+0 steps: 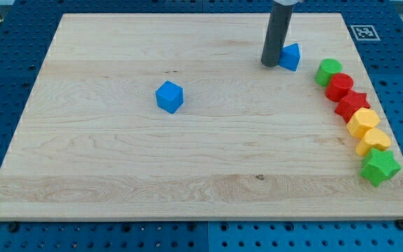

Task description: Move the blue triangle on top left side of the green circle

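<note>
The blue triangle [291,57] lies near the view's top right of the wooden board. My tip [270,64] stands right against its left side, touching or almost touching it. The green circle [328,71] lies to the right of the triangle and slightly lower, with a small gap between them. It is the top block of a row running down the board's right side.
Below the green circle the row goes on: red circle [339,87], red star [352,104], yellow block [363,122], a second yellow block [376,141], green star [379,166]. A blue cube [169,96] sits left of the middle. The board's right edge [390,105] runs close to the row.
</note>
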### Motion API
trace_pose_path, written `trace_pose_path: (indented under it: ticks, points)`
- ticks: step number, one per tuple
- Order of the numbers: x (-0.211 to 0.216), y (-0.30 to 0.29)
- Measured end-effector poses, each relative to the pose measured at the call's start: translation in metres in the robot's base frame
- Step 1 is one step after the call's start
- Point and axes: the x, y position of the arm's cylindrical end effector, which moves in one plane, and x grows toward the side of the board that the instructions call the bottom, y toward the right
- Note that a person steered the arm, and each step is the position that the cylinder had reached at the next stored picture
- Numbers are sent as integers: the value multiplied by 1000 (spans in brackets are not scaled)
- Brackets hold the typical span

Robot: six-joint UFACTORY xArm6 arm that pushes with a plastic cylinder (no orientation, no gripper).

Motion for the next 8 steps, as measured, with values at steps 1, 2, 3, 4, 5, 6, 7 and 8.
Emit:
trace_pose_path:
  ticks: [1,2,3,4,5,6,7,8]
  points:
    - [-8,0]
    - [-30,-3]
    - [-28,25]
    - [-15,33]
    - [-5,10]
    - [0,-11]
    - [1,25]
    - [-3,35]
